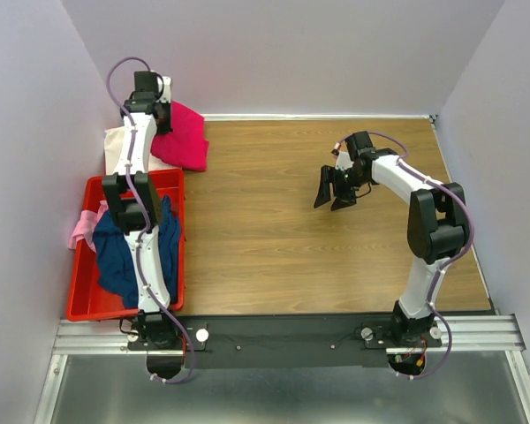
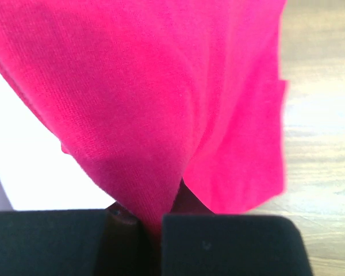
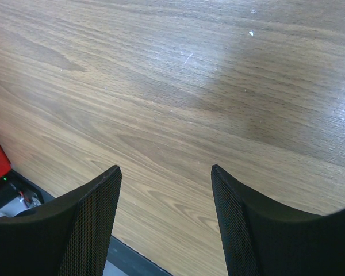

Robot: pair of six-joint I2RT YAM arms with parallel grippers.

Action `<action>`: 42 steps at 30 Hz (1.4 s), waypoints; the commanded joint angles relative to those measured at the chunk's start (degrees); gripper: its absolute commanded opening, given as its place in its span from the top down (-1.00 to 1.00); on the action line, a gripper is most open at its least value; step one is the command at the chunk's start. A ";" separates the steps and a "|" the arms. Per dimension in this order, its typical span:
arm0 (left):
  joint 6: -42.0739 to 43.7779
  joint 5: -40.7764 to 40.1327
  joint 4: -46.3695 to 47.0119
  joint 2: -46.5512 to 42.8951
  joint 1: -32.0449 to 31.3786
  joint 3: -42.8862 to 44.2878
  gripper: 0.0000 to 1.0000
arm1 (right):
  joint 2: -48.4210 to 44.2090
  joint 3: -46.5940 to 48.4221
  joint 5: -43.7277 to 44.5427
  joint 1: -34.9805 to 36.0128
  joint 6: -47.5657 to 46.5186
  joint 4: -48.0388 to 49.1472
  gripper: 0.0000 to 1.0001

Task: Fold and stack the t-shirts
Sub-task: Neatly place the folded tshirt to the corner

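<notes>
At the far left corner of the desk point(image 1: 291, 256): left claw point(image 2: 151, 224) pinched on magenta t-shirt point(image 2: 161, 86), probably to lay it folded on the stack; right claw point(image 3: 164, 168) wide, empty.

My left arm point(image 1: 131, 155): stretched to the far left corner. My left gripper point(image 2: 151, 230): pinched tight on magenta t-shirt point(image 2: 161, 86). My right arm point(image 1: 428, 221): elbow bent. My right gripper point(image 1: 333, 200): jaws spread, holding nothing.
</notes>
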 commanded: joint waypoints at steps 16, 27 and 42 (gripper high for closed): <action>0.27 14.44 3.59 -8.40 7.50 -1.33 1.00 | 1.49 1.40 -1.49 0.06 1.03 -2.51 -0.41; -0.69 17.34 3.94 -7.18 10.49 -2.74 1.00 | 1.93 2.02 -1.49 0.06 1.12 -3.04 -0.41; -0.96 16.11 4.47 -7.79 13.74 -5.11 1.00 | 2.02 2.02 -1.22 -0.02 1.20 -3.21 -0.41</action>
